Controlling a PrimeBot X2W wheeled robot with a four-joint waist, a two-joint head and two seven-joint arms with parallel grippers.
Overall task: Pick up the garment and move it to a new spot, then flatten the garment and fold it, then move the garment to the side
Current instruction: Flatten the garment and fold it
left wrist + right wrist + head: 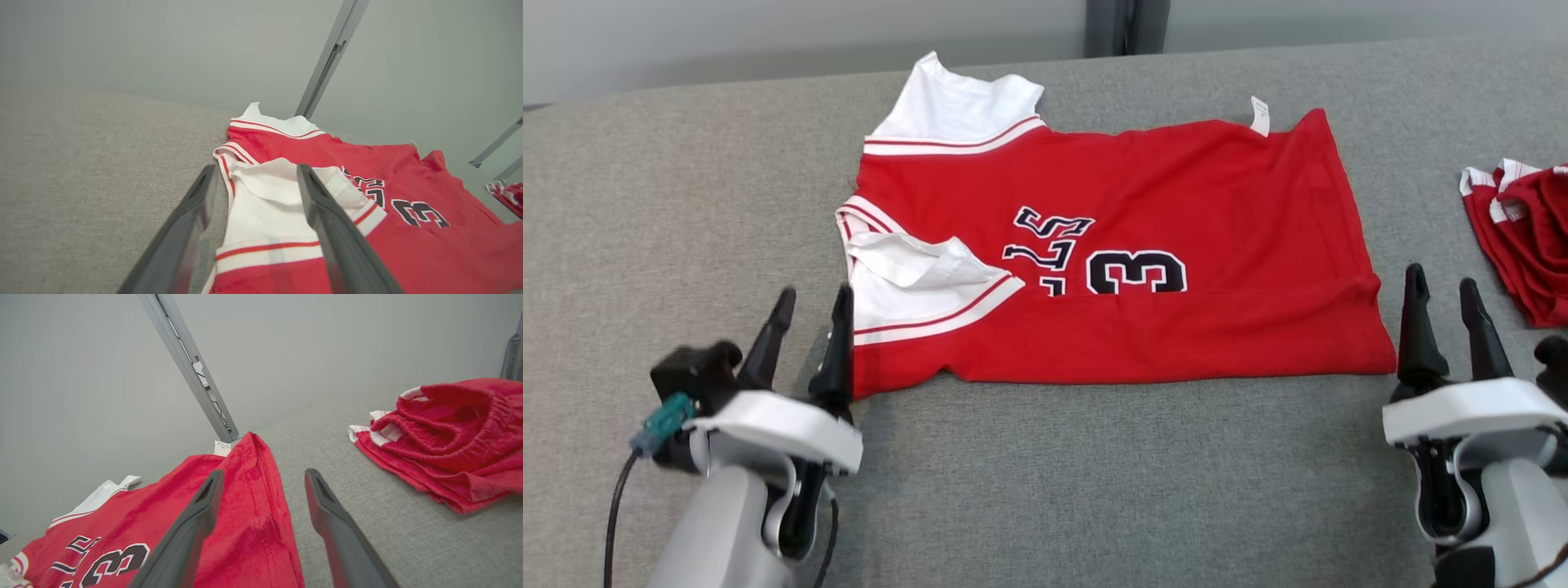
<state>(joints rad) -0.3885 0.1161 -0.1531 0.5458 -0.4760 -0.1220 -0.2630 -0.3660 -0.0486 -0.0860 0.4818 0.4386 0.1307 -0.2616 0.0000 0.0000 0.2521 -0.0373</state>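
Note:
The garment (1143,253) is a red jersey with white sleeves and black lettering, lying on the grey cloth surface with its near long edge folded up over the print. My left gripper (813,302) is open at the jersey's near left corner, beside the white sleeve (265,204), holding nothing. At the near right corner my right gripper (1444,292) is also open and holds nothing. The hem (261,490) lies between and under its fingers in the right wrist view.
A second red garment (1527,237) with white trim lies bunched at the right edge; it appears too in the right wrist view (445,441). The grey surface (1045,490) ends at a pale wall behind, with a metal post (192,371) rising there.

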